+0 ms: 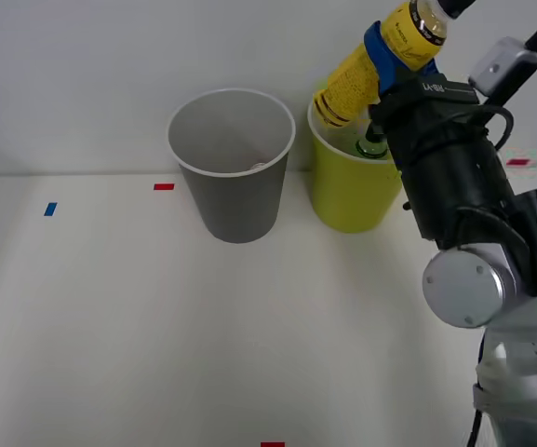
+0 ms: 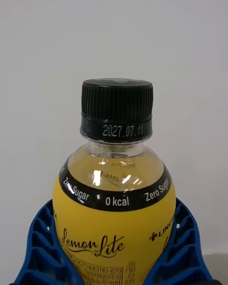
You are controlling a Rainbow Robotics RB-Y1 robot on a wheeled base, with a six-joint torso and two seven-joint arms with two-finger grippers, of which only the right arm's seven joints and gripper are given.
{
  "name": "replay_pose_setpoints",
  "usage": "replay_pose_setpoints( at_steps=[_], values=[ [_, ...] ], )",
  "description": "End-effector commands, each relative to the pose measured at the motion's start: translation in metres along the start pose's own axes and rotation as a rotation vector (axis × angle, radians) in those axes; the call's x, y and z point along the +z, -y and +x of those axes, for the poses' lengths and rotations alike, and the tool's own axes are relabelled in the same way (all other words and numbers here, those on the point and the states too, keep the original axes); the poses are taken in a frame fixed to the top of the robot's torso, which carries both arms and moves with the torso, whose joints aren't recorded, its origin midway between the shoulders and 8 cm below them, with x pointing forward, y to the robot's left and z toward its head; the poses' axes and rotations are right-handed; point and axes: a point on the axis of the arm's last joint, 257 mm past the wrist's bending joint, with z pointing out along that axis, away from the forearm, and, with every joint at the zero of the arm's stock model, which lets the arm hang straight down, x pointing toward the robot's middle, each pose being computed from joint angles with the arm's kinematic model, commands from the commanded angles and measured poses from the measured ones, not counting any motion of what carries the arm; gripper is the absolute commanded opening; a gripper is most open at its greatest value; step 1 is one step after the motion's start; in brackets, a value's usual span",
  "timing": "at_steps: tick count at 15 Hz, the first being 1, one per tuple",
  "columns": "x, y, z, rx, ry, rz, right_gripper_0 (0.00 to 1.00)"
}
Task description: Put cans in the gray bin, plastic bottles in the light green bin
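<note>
Front view showed the right arm's fingers (image 1: 391, 58) in the upper right of the frame, clenched around the yellow bottle (image 1: 372, 67). The bottle was tilted, with its black cap end going out of the top edge and its bottom end pointing down-left, over the rim of the light green bin (image 1: 342, 191). This bin stood on the white counter (image 1: 156, 326), a little right of the centre, and the dark arm (image 1: 454, 177) covered its right side. Inside the bin, just beside the arm, a green bottle (image 1: 372, 146) with a dark cap was partly visible. The gray bin (image 1: 235, 200) stood just beside the light green bin on its left, upright, and I could not tell if the two bins touched. Its inside looked pale, with only a small light spot near the front rim, which I could not identify. On the counter there were small tape marks: a blue one (image 1: 50, 209) at the left, a red one (image 1: 164, 186) near the gray bin, and a red one (image 1: 272, 444) at the bottom edge.

In the right wrist view, the yellow bottle (image 2: 114, 218) stood between the two blue ribbed fingers (image 2: 38, 251), which pressed its body on both sides. Its black cap (image 2: 117, 105) was closed and carried a printed date on its ring.
</note>
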Motion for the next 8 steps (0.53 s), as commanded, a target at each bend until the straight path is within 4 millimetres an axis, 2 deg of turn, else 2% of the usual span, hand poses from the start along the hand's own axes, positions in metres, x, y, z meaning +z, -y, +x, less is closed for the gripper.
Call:
replay_pose_setpoints(
  at_steps=[1,4,8],
  values=[
    [0.039,0.023,0.015,-0.021,-0.007,0.044,0.0],
    [0.056,0.05,0.022,-0.07,-0.029,0.078,0.0],
    [0.058,0.063,0.018,-0.128,-0.042,0.074,0.0]
  ],
)
